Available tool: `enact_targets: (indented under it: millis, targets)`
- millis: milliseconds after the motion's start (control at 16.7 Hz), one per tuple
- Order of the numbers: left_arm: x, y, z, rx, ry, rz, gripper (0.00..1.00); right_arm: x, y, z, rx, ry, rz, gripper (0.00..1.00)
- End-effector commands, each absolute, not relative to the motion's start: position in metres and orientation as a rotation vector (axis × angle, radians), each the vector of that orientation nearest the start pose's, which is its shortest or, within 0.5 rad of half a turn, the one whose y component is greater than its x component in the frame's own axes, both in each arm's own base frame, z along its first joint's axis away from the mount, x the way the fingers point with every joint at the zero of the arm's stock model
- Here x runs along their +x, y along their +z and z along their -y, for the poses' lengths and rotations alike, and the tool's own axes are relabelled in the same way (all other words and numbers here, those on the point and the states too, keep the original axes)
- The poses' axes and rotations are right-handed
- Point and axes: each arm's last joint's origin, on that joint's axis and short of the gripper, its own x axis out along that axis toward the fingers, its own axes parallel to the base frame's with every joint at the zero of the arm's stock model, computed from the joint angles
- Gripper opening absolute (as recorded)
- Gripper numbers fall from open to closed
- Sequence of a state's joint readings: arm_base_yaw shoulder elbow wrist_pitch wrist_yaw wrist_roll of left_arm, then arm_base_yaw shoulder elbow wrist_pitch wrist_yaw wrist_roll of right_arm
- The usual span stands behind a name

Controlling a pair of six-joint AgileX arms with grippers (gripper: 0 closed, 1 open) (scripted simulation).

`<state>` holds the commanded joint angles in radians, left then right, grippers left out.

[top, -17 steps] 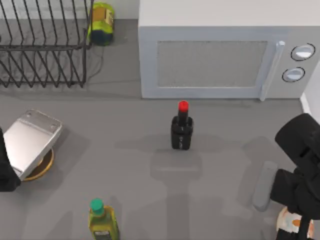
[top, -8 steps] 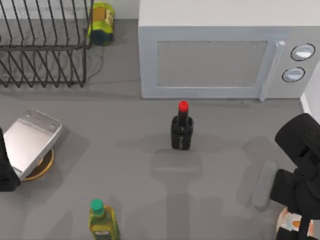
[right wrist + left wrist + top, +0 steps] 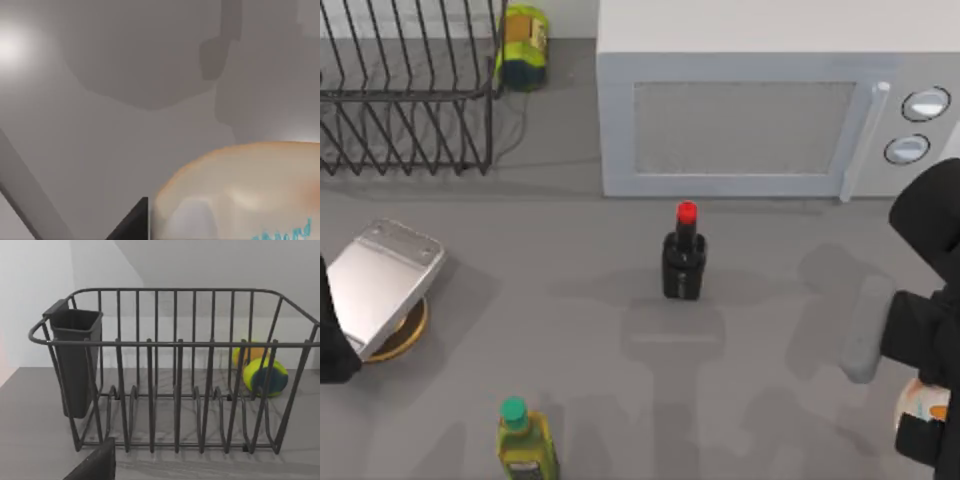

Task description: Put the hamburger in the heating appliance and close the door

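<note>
The hamburger, a pale cream bun with an orange patch, is at the table's front right corner, half covered by my right arm. My right gripper is shut on it, with black parts above and below it in the top view. Up close in the right wrist view, the hamburger has one dark finger beside it and grey table beneath. The heating appliance stands at the back right, its door shut and its bar handle beside two knobs. My left arm is parked at the left edge.
A black bottle with a red cap stands in front of the microwave. A green-capped bottle stands at the front left. A black wire rack and a yellow-green can are at the back left. A silver slab lies on a wooden disc at the left.
My right arm has moved toward the microwave side of the table, and the hamburger has moved with it. The left arm and the bottles have not moved.
</note>
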<state>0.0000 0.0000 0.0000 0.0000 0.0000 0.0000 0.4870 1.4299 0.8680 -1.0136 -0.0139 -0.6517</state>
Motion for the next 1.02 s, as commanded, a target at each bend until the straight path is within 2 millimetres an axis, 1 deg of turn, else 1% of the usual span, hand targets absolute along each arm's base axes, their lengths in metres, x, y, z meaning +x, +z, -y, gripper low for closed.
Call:
enact_targets:
  millis: [120,240,600,660,780,900,1020]
  targets:
    - [0.106,0.160,0.001,0.000,0.000,0.000,1.00,0.198,0.202,-0.107,-0.871,0.894,-1.380,0.00]
    - [0.106,0.160,0.001,0.000,0.000,0.000,1.00,0.197,0.214,-0.105,-0.868,0.889,-1.367,0.00]
    - [0.106,0.160,0.001,0.000,0.000,0.000,1.00,0.199,0.213,-0.107,-0.867,0.877,-1.365,0.00]
    - [0.106,0.160,0.001,0.000,0.000,0.000,1.00,0.204,0.212,-0.109,-0.866,0.854,-1.356,0.00]
    - [0.106,0.160,0.001,0.000,0.000,0.000,1.00,0.219,0.209,-0.115,-0.854,0.774,-1.320,0.00]
    - [0.106,0.160,0.001,0.000,0.000,0.000,1.00,0.242,0.204,-0.123,-0.826,0.660,-1.259,0.00]
    - [0.106,0.160,0.001,0.000,0.000,0.000,1.00,0.269,0.196,-0.134,-0.776,0.526,-1.168,0.00]
